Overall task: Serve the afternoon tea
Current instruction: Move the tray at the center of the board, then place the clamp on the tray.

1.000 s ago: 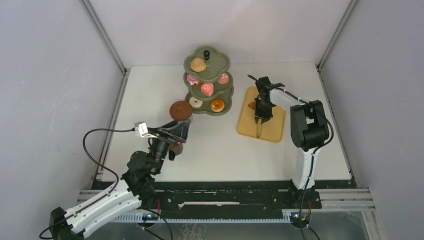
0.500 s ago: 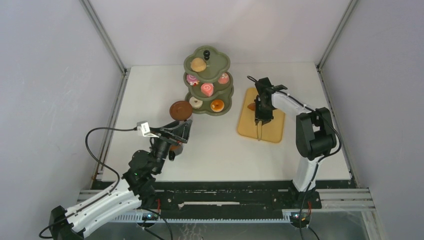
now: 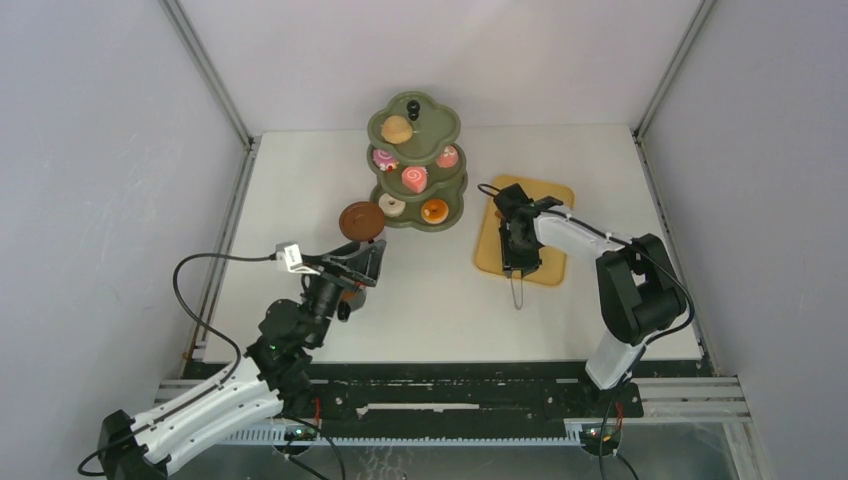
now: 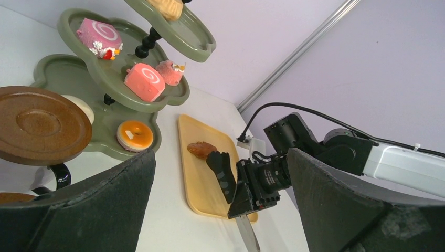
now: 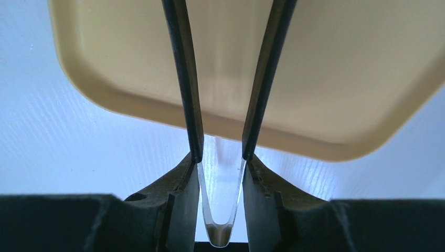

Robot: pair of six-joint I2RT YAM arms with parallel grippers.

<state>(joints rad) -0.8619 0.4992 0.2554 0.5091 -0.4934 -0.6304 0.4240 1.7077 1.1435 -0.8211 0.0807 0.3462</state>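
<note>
The olive-green three-tier stand holds a brown bun on top, pink swirl cakes in the middle and donuts at the bottom. A brown saucer sits at its near left and shows in the left wrist view. My left gripper is open and empty just near of the saucer. My right gripper is shut on the black tongs over the near end of the tray. The tong tips touch a brown bun on the tray.
The flat orange-yellow tray lies right of the stand and shows in the right wrist view. The tongs' metal hinge end sticks out past the tray's near edge. Grey walls enclose the white table.
My right gripper has slid left and toward the near end of the tray with the tongs, uncovering the tray's far end. The left arm has barely moved.
</note>
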